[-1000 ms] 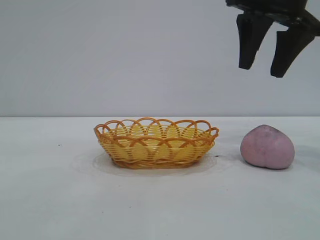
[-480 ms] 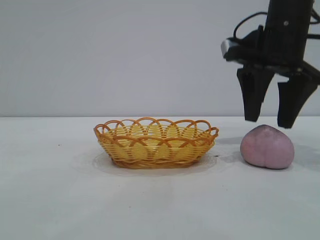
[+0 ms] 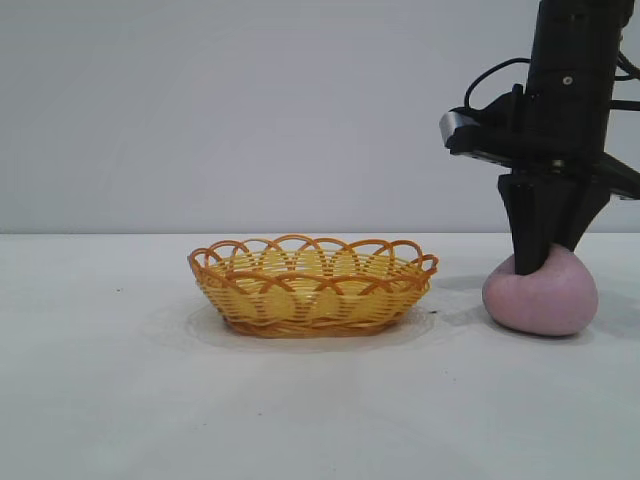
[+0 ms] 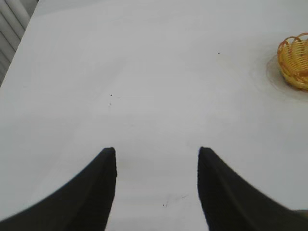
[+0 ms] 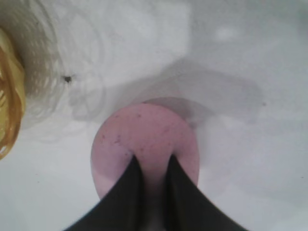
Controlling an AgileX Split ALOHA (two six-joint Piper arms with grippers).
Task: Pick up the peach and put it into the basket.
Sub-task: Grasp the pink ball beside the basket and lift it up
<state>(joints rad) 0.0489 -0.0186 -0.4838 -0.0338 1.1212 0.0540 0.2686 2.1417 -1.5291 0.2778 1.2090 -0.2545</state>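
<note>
Your right pincer is pinched nearly shut on top of the peach, its tips pressing into the soft fruit. Beneath them the peach is dull pinkish-purple, matte, faintly speckled, sitting on the table with its wider span lying level. The basket stands well apart to one side. Your left pincer hangs open over bare table.

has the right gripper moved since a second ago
Yes. The right gripper has come down from above the wall line onto the peach, right of the basket.
</note>
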